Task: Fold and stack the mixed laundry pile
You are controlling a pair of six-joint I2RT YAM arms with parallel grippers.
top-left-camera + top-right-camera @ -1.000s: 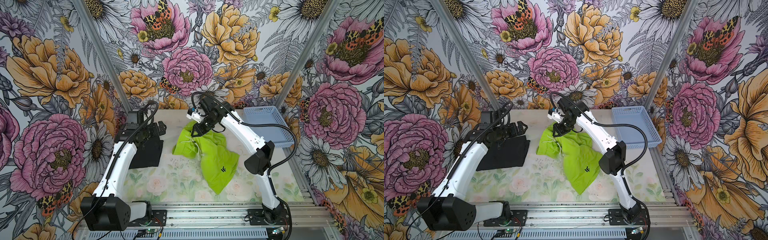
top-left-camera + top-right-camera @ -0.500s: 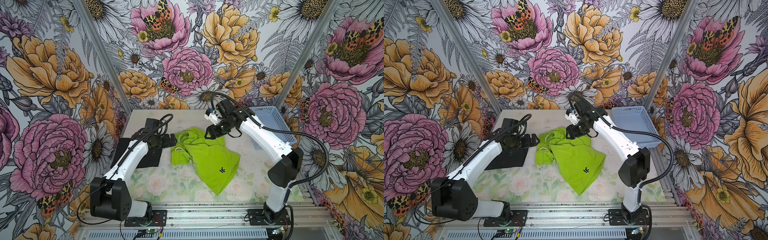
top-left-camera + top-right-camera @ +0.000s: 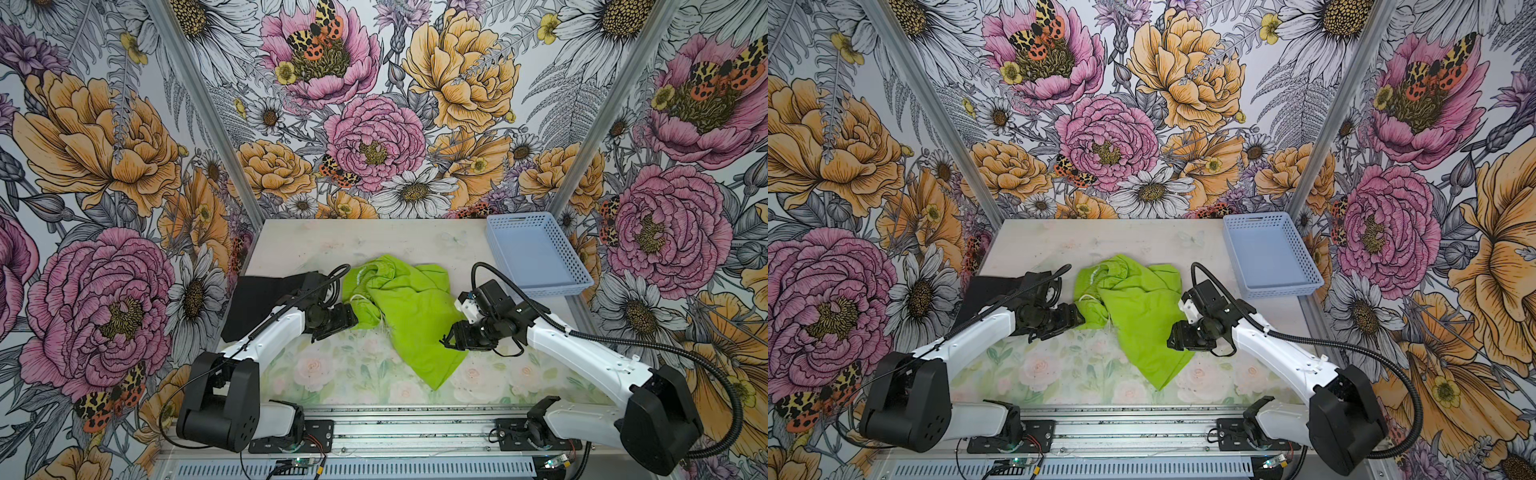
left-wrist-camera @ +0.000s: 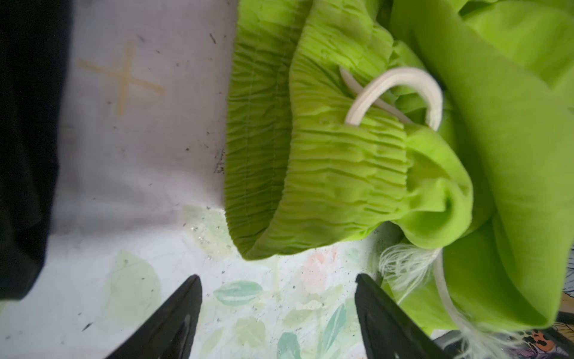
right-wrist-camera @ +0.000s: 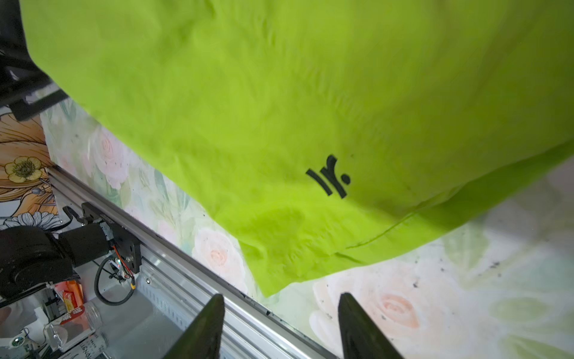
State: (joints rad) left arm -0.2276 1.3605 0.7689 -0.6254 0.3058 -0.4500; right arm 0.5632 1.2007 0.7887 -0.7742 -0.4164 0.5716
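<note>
- lime-green shorts (image 3: 407,307) lie crumpled mid-table (image 3: 353,241), one leg pointing toward the front rail; seen in both top views
- black T-shirt (image 3: 257,299) lies at the table's left edge, beside the shorts, partly hidden by the left arm; can't tell if the two garments touch
- left gripper (image 4: 278,278) sits low at the shorts' left side, jaws wide apart, holding nothing, only floral mat between them
- left wrist view: gathered waistband (image 4: 326,161) lies just ahead of the fingertips, not touching
- white drawstring (image 4: 394,77) loops out of the waistband, its frayed end just beside one finger
- right gripper (image 5: 281,296) sits at the shorts' right side, jaws parted, less wide than the left, gripping nothing
- right wrist view: hem corner of the shorts lies just ahead of the fingertips, a gap between them; small black logo (image 5: 330,177) shows on the fabric near that hem
- light-blue basket (image 3: 540,289) stands at the back right of the table, well apart from both garments
</note>
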